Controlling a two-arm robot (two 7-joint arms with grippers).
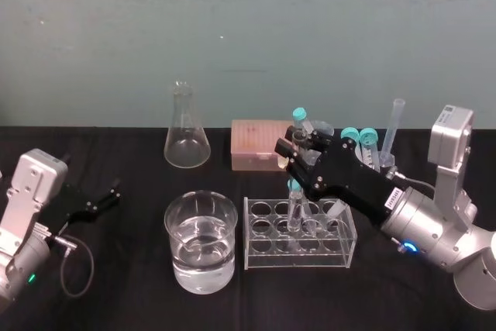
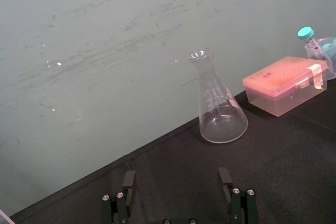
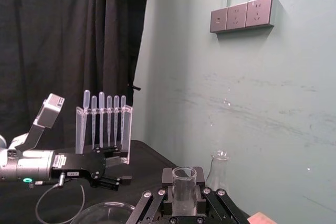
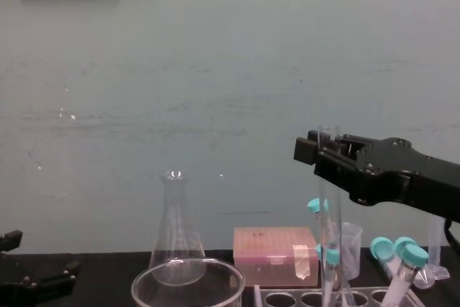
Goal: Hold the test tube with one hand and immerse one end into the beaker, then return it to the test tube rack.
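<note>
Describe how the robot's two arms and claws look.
The black two-fingered left claw sits on a silver boxy wrist with a green light and a looping grey cable. The black two-fingered right claw carries a white label; its silver cylindrical wrist has a blue ring light.

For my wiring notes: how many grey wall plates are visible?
3. The grey wall plates sit side by side in one row, high on the green wall, toward the robot's left: first, second, third. None appears hidden.

R gripper (image 4: 320, 146), jaws at top of upright test tube (image 4: 329, 206) at rack (image 4: 287, 298); beaker (image 4: 188, 277) to L.
</note>
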